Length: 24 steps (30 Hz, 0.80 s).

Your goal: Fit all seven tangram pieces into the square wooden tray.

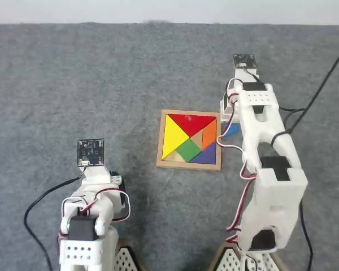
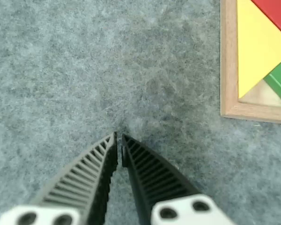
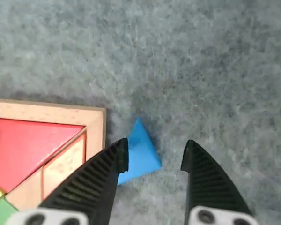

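The square wooden tray (image 1: 160, 138) lies mid-table and holds a red triangle (image 1: 190, 122), a yellow triangle (image 1: 173, 138), a green square (image 1: 188, 150), an orange piece (image 1: 209, 135) and a purple piece (image 1: 206, 155). Two pale wood-coloured triangular areas show among them. A blue triangle (image 3: 139, 152) lies on the carpet just outside the tray's rim (image 3: 96, 126), by the red triangle's corner. My right gripper (image 3: 156, 150) stands open over it, one finger (image 3: 107, 164) on the tray side. My left gripper (image 2: 118, 138) is shut and empty on bare carpet, a short way from the tray's corner (image 2: 228, 110).
Grey carpet covers the whole table. The right arm (image 1: 260, 113) stretches along the tray's right side, with cables trailing off it. The left arm (image 1: 93, 186) sits at the near left, with open carpet between it and the tray.
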Each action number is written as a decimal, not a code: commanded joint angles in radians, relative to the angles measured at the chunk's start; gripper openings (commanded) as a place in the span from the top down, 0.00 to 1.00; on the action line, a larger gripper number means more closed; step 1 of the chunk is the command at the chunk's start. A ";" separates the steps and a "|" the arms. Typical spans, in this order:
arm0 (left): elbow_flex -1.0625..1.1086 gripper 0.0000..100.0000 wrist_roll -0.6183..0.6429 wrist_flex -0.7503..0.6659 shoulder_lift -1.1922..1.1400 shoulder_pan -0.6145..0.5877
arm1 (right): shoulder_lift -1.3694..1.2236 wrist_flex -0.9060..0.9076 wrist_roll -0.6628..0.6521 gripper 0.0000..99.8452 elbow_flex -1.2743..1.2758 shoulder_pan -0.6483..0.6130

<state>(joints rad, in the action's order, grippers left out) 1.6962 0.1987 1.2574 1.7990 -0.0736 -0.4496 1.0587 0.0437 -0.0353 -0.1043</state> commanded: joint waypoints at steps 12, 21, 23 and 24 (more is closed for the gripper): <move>-0.013 0.99 -0.015 0.005 0.020 -0.006 | -0.110 0.094 -0.012 0.82 -0.158 -0.013; -0.013 0.99 -0.015 0.005 0.020 -0.006 | -0.127 0.140 -0.015 0.82 -0.163 -0.005; -0.013 0.99 -0.015 0.005 0.020 -0.006 | -0.116 0.194 -0.015 0.82 -0.167 0.004; -0.013 0.99 -0.015 0.005 0.020 -0.006 | -0.111 0.205 -0.014 0.82 -0.167 0.010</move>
<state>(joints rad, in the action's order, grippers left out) 1.6962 0.1987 1.2574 1.7990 -0.0736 -0.5846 1.1845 0.0422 -0.1642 -0.1212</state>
